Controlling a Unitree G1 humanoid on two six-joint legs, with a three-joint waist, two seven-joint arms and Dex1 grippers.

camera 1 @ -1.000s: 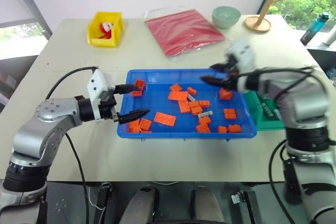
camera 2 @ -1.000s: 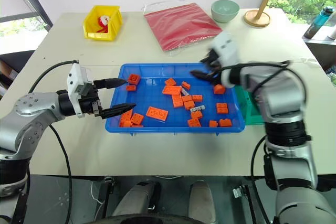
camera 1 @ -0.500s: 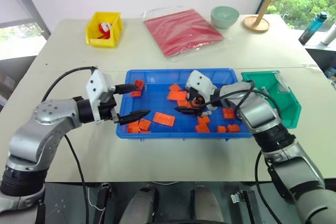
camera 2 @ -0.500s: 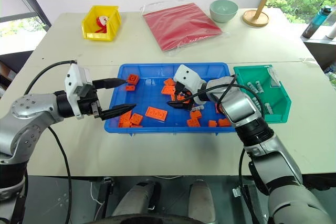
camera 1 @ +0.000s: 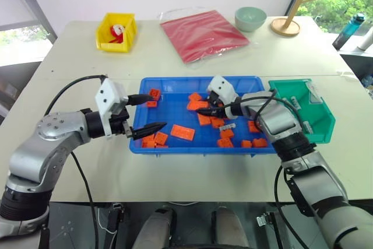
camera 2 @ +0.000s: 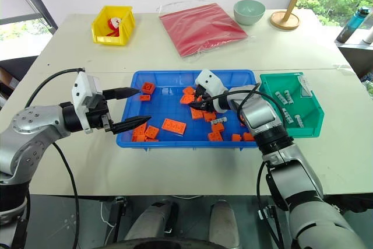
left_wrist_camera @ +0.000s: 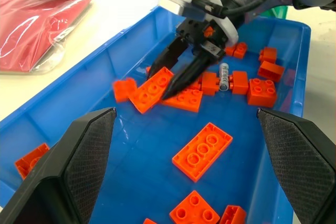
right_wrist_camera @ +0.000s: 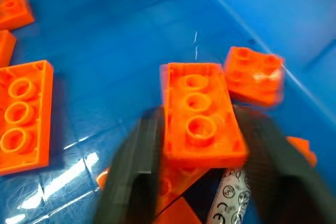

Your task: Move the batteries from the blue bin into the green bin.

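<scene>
Your right claw (left_wrist_camera: pixel 176 74) sits mid-frame in the blue bin (camera 1: pixel 175 83), its fingers narrowly parted astride an orange brick (right_wrist_camera: pixel 199 114), apparently pinching it, not a battery. The nearest battery (left_wrist_camera: pixel 224 76) lies just right of it, long axis running roughly left to right. Your left claw (camera 1: pixel 152 112), wide open and empty, hangs at the bin's left edge. The green bin (camera 1: pixel 322 122) waits at right.

Beige table (camera 1: pixel 76 62) carries: blue bin (camera 1: pixel 175 144) under both grippers, green bin (camera 1: pixel 322 125) just beside the right arm, yellow bin (camera 1: pixel 127 44), red bag (camera 1: pixel 204 34), pale green bowl (camera 1: pixel 251 18), wooden stand (camera 1: pixel 287 26) beyond.
</scene>
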